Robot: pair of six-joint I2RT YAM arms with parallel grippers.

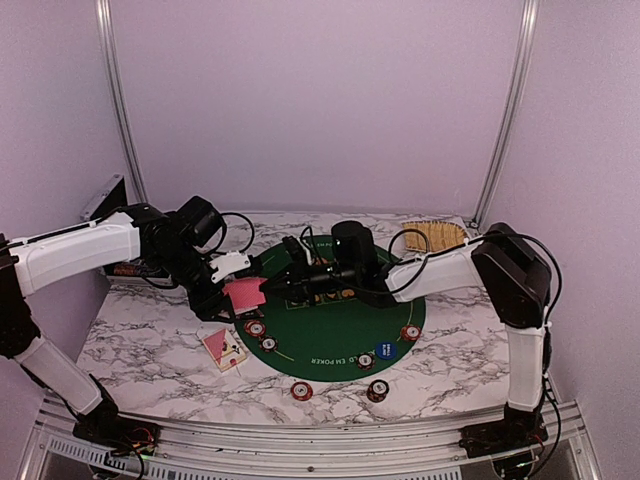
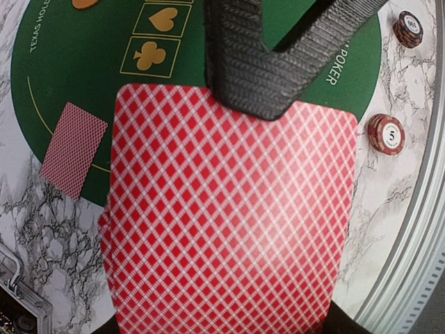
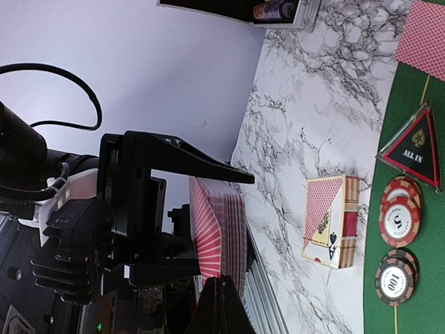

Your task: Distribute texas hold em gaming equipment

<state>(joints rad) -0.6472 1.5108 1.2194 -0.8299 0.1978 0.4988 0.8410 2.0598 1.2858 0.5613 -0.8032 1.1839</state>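
The left gripper [image 1: 236,289] is clamped on a deck of red-backed cards [image 2: 229,229], holding it upright in the air over the left rim of the mat, with the backs facing its own wrist camera. The right gripper [image 2: 259,97] reaches across from the other side. Its two dark fingers meet in a V and pinch the deck's upper edge, though I cannot tell whether they hold one card or several.

Below them, the marble table [image 1: 150,350] carries a round green mat [image 1: 320,330]. A woven straw tray [image 1: 437,235] lies at the far right, just behind the right arm.

A card box [image 3: 332,221] lies on the marble just beside the mat's left edge. A single red-backed card [image 2: 73,149] lies face down across that same edge, farther back.

A dark triangular marker [image 3: 414,149] reading ALL IN sits on the mat's rim. Next to it are two chip stacks [image 3: 400,212], one behind the other.

Two more stacks [image 1: 411,333] stand on the near right part of the mat, and the blue round marker [image 1: 383,351] is close beside one of them. Another pair of stacks [image 1: 301,390] sits off the mat on the marble near the front edge.
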